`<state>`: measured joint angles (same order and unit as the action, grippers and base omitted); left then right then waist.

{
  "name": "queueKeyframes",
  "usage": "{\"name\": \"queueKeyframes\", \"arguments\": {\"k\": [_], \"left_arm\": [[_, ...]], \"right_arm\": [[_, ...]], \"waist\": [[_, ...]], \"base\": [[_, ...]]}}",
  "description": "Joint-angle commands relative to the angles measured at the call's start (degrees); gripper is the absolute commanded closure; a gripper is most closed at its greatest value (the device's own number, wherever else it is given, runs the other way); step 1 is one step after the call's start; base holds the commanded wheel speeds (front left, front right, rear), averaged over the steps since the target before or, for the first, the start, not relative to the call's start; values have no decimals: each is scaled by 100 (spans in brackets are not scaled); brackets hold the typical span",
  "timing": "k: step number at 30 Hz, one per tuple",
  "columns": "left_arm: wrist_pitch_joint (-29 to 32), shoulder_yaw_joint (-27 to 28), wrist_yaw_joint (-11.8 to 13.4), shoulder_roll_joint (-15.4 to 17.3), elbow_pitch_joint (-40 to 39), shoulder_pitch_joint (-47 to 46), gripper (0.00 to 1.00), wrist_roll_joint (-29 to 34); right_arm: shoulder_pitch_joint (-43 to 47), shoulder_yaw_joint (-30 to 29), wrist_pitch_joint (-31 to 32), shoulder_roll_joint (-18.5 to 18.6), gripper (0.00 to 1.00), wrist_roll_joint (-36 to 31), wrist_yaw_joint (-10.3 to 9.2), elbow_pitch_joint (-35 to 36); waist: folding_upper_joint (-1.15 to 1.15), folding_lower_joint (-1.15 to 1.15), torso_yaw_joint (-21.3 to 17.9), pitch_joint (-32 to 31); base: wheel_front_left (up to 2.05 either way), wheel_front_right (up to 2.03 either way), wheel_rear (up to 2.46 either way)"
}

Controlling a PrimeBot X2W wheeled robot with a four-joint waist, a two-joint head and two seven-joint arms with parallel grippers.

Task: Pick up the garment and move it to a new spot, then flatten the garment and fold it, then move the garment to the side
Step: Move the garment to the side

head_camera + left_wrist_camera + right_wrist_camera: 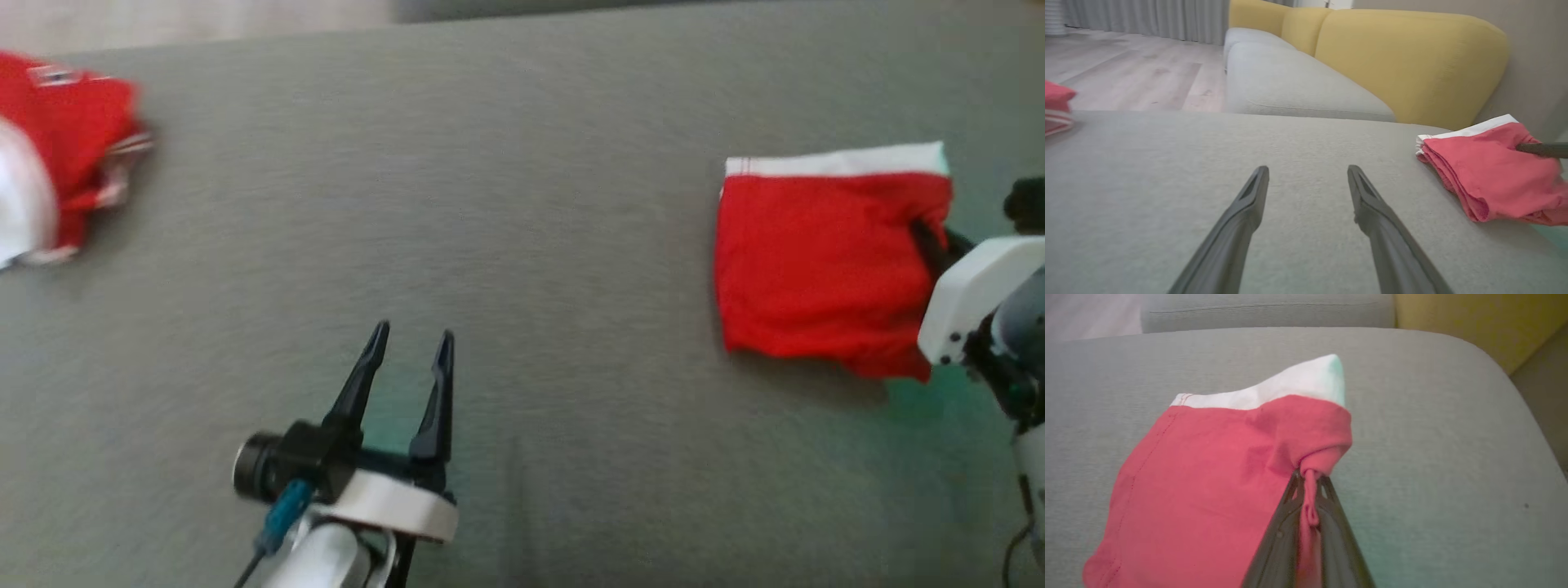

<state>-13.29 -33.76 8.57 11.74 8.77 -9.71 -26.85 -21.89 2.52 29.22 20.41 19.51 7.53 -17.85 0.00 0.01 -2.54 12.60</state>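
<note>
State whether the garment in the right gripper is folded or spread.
Folded: the garment is a compact rectangle with stacked layers at its edge.

two red cloth things: one folded red cloth garment with a white band point(816, 261), one rumpled red-and-white cloth heap point(57, 155). two dark long-fingered grippers, left gripper point(412, 343) and right gripper point(1310, 479). just one grey upholstered surface point(522, 163), one yellow-backed sofa point(1412, 61).

On the cushion point(522, 204) — folded garment point(816, 261) at right, other clothes point(57, 155) far left.
</note>
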Motion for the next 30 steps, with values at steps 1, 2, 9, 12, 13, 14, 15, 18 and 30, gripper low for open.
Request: {"name": "queueKeyframes", "arguments": {"k": [1, 2, 9, 12, 13, 14, 15, 18, 30], "left_arm": [[15, 114, -4, 48, -209, -272, 0, 80], [47, 108, -4, 65, -244, -328, 0, 103], [269, 35, -8, 151, -399, -636, 0, 229], [324, 16, -12, 186, -451, -698, 0, 253], [342, 18, -1, 198, -467, -713, 0, 259], [358, 24, 14, 213, -485, -722, 0, 266], [373, 36, 33, 231, -505, -728, 0, 270], [403, 67, 73, 284, -558, -743, 0, 279], [376, 171, 227, 354, -749, -763, 0, 275]], "right_arm": [[-229, 1, -65, 121, 100, -17, -4, 249], [-271, -2, -71, 110, 100, 1, -4, 266], [-490, -216, -283, 34, 100, -31, -4, 299], [-571, -197, -294, 34, 100, -93, -4, 250], [-618, -182, -301, 37, 100, -113, -4, 229], [-674, -157, -300, 61, 100, -156, -4, 196], [-742, -124, -304, 110, 100, -234, -4, 154], [-990, -141, -314, 204, 100, -382, -4, -39], [-1713, -807, -363, 885, 100, -861, -4, -674]], "waist": [[0, -1, -692, 446], [0, -1, -811, 512], [0, -1, -1160, 831], [0, -1, -1128, 915], [0, -1, -1101, 944], [0, -1, -1068, 974], [0, -1, -1029, 1005], [0, -1, -888, 1103], [0, -1, -416, 1438]], "base": [[0, 0, 0], [0, 0, 0], [0, 0, 0], [0, 0, 0], [0, 0, 0], [0, 0, 0], [0, 0, 0], [0, 0, 0], [0, 0, 0]]}}
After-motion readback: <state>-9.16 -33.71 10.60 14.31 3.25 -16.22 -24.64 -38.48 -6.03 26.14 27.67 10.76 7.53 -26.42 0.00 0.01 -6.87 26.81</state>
